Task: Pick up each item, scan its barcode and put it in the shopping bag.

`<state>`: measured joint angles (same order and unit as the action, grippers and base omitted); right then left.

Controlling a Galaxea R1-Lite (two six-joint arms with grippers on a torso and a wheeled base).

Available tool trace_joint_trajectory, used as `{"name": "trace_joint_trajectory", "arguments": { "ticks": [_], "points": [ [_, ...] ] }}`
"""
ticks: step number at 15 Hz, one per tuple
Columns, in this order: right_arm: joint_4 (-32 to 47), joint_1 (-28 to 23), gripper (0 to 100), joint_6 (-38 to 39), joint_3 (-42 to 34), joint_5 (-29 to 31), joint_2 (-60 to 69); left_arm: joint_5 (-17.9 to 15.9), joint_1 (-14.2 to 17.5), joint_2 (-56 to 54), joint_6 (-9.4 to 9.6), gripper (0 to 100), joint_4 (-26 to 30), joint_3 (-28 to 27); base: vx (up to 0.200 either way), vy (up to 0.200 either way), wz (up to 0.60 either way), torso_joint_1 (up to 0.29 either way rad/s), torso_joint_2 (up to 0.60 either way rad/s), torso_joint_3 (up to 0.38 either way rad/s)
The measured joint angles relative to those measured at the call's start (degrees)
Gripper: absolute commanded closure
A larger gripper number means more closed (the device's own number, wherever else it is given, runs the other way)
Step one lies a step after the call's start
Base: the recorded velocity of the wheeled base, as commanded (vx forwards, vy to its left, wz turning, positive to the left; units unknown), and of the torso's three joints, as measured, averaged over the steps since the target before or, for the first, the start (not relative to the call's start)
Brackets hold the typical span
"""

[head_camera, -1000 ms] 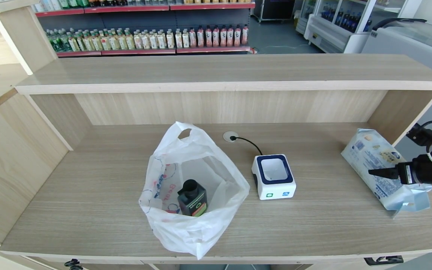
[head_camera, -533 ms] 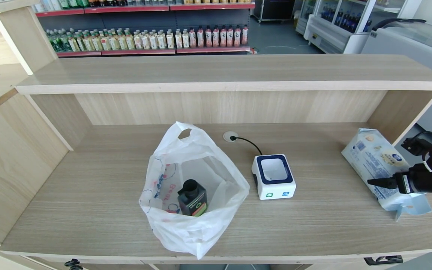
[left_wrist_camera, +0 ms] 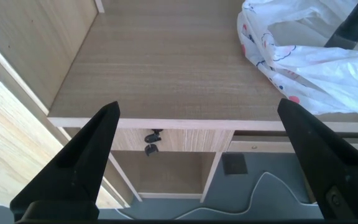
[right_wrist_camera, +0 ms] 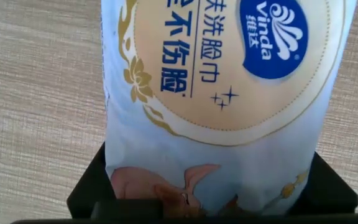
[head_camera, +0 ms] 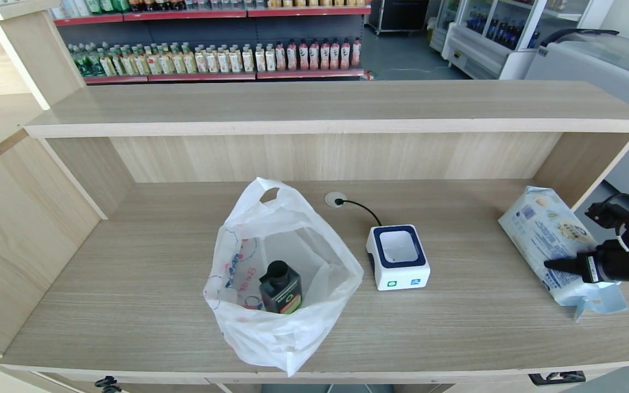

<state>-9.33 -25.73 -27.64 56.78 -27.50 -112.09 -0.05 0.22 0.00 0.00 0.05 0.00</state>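
A pale blue and white tissue pack (head_camera: pixel 552 234) lies at the counter's right end. My right gripper (head_camera: pixel 565 267) is at its near end; in the right wrist view the pack (right_wrist_camera: pixel 229 81) fills the gap between the two dark fingers (right_wrist_camera: pixel 89 186), which press its sides. The white shopping bag (head_camera: pixel 287 256) stands open left of centre with a dark bottle (head_camera: pixel 280 287) inside. The white and blue scanner (head_camera: pixel 398 256) sits just right of the bag. My left gripper (left_wrist_camera: pixel 197 155) hangs open, holding nothing, below the counter's front edge, near the bag (left_wrist_camera: pixel 309 68).
The wooden counter (head_camera: pixel 129 284) has a raised back wall and side walls. The scanner's black cable (head_camera: pixel 361 210) runs to a grommet at the back. Bare wood lies between the scanner and the tissue pack.
My right gripper has dropped lower over the near end of the tissue pack and settled around it. The pack has barely shifted. The head camera tilted slightly.
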Motion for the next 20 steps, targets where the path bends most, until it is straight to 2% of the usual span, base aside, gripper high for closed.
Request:
{"name": "trace_joint_trajectory", "arguments": {
  "ticks": [6, 9, 15, 17, 20],
  "points": [
    [1.6, 1.2, 100, 0.6, 0.5, -1.9, 6.3, 0.0, 0.0, 0.0, 0.00, 0, 0.0, 0.0, 0.000, 0.000, 0.00, 0.000, 0.00, 0.000],
    [8.0, 2.0, 100, 0.5, -0.9, -7.9, 14.6, 0.0, 0.0, 0.0, 0.00, 0, 0.0, 0.0, 0.000, 0.000, 0.00, 0.000, 0.00, 0.000],
    [32.1, 5.8, 100, 0.4, -2.0, -18.0, 35.8, 0.0, 0.0, 0.0, 0.00, 0, 0.0, 0.0, 0.000, 0.000, 0.00, 0.000, 0.00, 0.000],
    [34.1, 8.5, 100, -0.5, -1.9, -24.2, 40.9, 0.0, 0.0, 0.0, 0.00, 0, 0.0, 0.0, 0.000, 0.000, 0.00, 0.000, 0.00, 0.000],
    [33.8, 9.1, 100, -2.9, -1.6, -28.6, 43.7, 0.0, 0.0, 0.0, 0.00, 0, 0.0, 0.0, 0.000, 0.000, 0.00, 0.000, 0.00, 0.000]
  ]
}}
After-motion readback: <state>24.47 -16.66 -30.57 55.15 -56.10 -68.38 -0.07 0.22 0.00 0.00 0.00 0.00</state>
